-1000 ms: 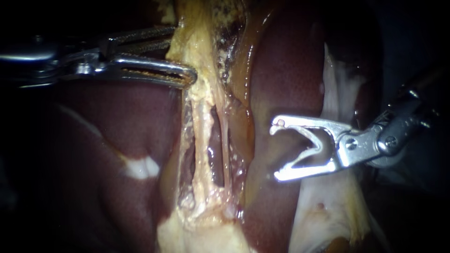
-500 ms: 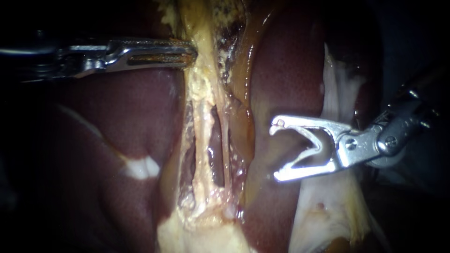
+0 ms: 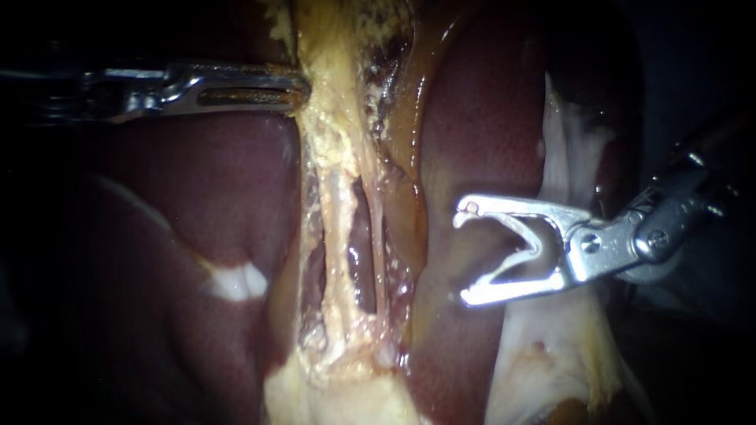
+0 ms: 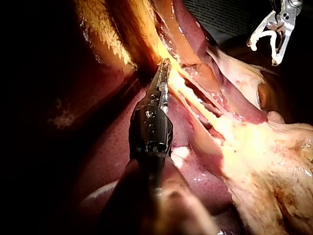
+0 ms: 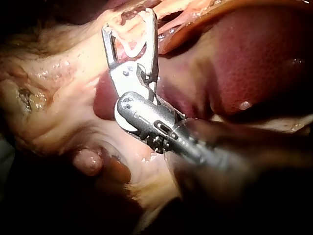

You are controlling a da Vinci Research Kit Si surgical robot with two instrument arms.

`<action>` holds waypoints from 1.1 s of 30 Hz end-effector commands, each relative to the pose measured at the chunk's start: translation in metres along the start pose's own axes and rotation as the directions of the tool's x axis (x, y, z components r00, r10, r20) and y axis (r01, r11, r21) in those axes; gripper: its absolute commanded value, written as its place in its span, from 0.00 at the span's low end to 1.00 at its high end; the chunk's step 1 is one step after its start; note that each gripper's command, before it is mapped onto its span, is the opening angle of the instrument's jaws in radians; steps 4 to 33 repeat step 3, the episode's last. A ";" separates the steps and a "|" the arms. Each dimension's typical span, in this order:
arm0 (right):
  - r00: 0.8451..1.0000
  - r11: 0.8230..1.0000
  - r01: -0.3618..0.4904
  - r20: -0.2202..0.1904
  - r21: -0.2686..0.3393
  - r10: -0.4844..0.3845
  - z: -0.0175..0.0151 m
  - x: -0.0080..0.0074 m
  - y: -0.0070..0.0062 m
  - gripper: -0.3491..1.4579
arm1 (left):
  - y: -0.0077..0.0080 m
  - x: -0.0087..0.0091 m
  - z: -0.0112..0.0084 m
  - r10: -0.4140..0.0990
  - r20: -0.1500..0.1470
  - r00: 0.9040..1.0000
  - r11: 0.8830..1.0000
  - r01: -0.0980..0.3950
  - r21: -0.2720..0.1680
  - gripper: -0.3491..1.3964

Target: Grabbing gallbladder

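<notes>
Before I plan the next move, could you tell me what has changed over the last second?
The left instrument closed its open jaws on the edge of the pale tissue band, then drew back slightly toward the view's left; it appears to hold that edge. The right instrument stayed put over the liver, jaws open.

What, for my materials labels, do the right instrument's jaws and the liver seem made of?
Right instrument: jaws look like polished bare metal, silvery with hard glints and smooth edges; they stand open. Liver: soft wet tissue, dark red-brown, finely speckled with a glossy sheen.
</notes>
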 end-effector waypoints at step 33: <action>1.000 1.000 0.000 0.000 -0.001 0.000 0.0000 -0.0001 0.0000 0.50 | -0.0001 0.0000 0.0000 0.000 0.000 1.000 1.000 0.000 -0.001 0.00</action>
